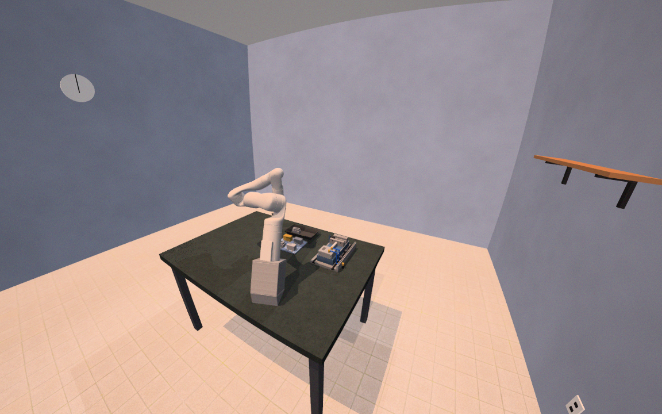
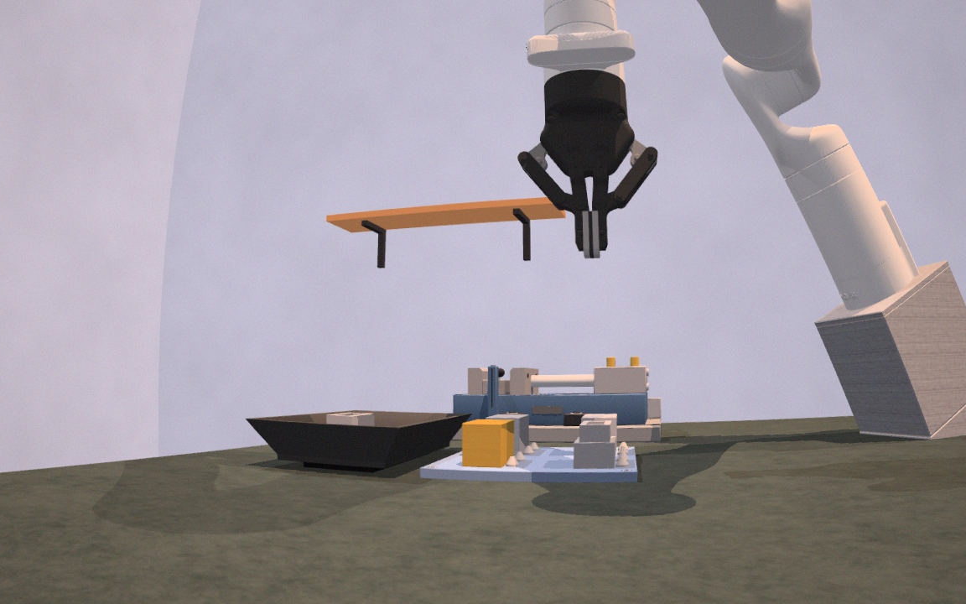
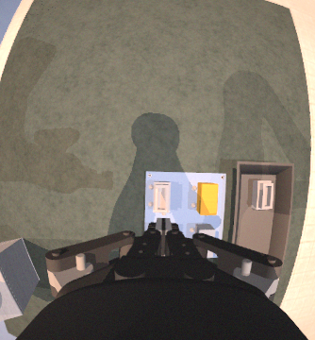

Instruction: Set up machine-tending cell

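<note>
Hanging high in the air, arm [image 2: 832, 179] folding back on itself, hand [image 2: 590, 244] pointing straight down, fingers pressing together, gripping nothing.

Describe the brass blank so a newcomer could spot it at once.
Find the dark table, then the pale blue infeed plate beside the black outfeed tray. The brass blank is the only orange-yellow block on it; its neighbours are pale grey.

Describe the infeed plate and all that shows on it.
The infeed plate is a flat, pale blue rectangle lying on the dark table, beside the black outfeed tray and in front of the vise. Small pale pins stand up from it. On it sit a yellow brass blank, a pale part with a pocket facing up and two more pale blocks, partly or wholly hidden in the wrist view by the shut, empty hand high above.
</note>
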### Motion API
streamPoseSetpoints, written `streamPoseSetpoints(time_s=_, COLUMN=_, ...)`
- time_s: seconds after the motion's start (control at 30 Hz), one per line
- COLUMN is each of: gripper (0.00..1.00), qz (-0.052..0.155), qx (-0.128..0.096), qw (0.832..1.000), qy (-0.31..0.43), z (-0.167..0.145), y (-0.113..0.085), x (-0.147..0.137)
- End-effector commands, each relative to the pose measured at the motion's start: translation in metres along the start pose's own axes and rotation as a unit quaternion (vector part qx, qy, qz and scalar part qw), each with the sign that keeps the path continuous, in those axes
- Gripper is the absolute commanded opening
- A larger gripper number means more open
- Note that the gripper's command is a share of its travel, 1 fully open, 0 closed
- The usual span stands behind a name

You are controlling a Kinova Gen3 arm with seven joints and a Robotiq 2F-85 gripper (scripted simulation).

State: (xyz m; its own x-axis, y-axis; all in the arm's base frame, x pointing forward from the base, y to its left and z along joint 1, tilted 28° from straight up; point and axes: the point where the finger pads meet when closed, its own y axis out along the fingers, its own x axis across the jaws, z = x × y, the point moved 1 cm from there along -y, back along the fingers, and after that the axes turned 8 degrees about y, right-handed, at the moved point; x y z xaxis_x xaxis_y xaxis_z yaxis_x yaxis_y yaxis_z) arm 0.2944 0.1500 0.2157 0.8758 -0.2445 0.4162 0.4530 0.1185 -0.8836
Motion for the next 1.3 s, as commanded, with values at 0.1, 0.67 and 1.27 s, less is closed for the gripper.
streamPoseSetpoints(time_s=0.1, gripper=0.0, qz=0.001, qx=-0.001, qw=1.0, qy=-0.001, z=0.0021, y=0.0006, x=-0.0027)
streamPoseSetpoints(time_s=0.67, gripper=0.67, qz=0.001, qx=-0.001, qw=1.0, qy=0.0, z=0.0026, y=0.0006, x=-0.0032)
streamPoseSetpoints(time_s=1.27, gripper=0.67, qz=0.001, qx=-0.001, qw=1.0, qy=0.0, z=0.0026, y=0.0006, x=-0.0032)
